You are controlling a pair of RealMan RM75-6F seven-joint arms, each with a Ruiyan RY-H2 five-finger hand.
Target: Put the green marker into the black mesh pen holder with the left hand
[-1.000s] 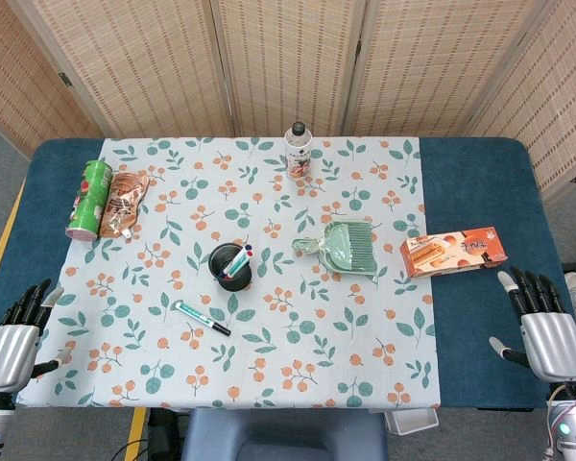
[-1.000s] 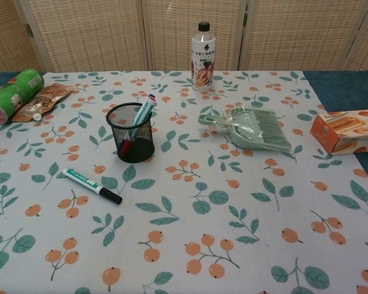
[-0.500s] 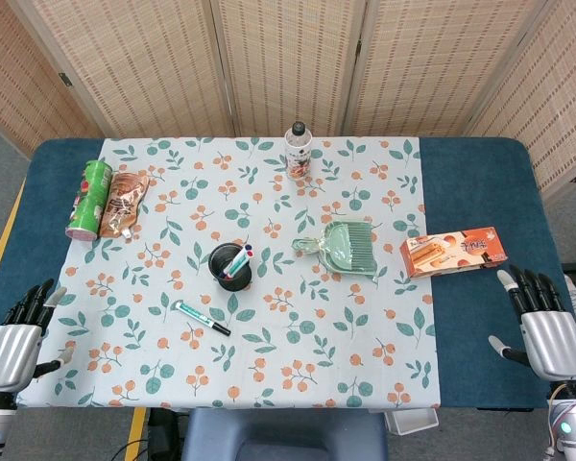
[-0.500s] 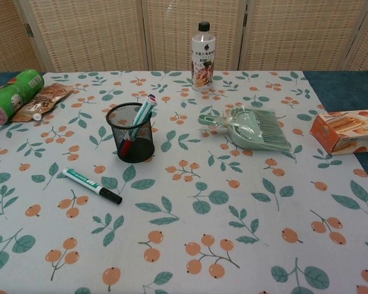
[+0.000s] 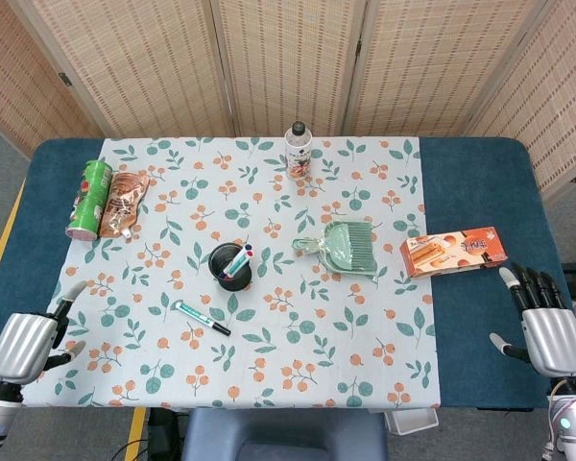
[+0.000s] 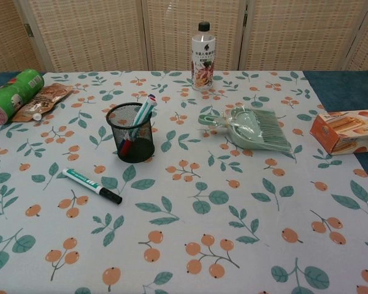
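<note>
Left hand: the left hand (image 5: 24, 344) sits at the near-left edge of the cloth, well apart from the holder; it holds nothing, and its fingers (image 5: 73, 291) are apart, partly open. It shows in the head view only.
Right hand: the right hand (image 5: 549, 336) is over the blue surface (image 5: 480, 192), far to the right of the holder; its fingers (image 5: 528, 285) are apart and straight, holding nothing.
Marker: the green marker (image 6: 91, 185) lies flat on the cloth, just in front of the holder and slightly to its left, black cap pointing right. No hand touches it.
Holder: the black mesh holder (image 6: 130, 132) stands upright near the middle of the cloth (image 6: 233, 245), with a few pens (image 6: 141, 114) leaning in it.
Dustpan: a pale green dustpan (image 6: 253, 128) lies to the right of the holder.
Bottle: a bottle (image 6: 203, 48) stands upright behind the holder, at the far edge.
Box: an orange box (image 6: 346, 131) lies far right of the holder.
Can: a green can (image 6: 12, 95) lies on its side far left of the holder, a brown pouch (image 6: 43, 100) just beside it.
</note>
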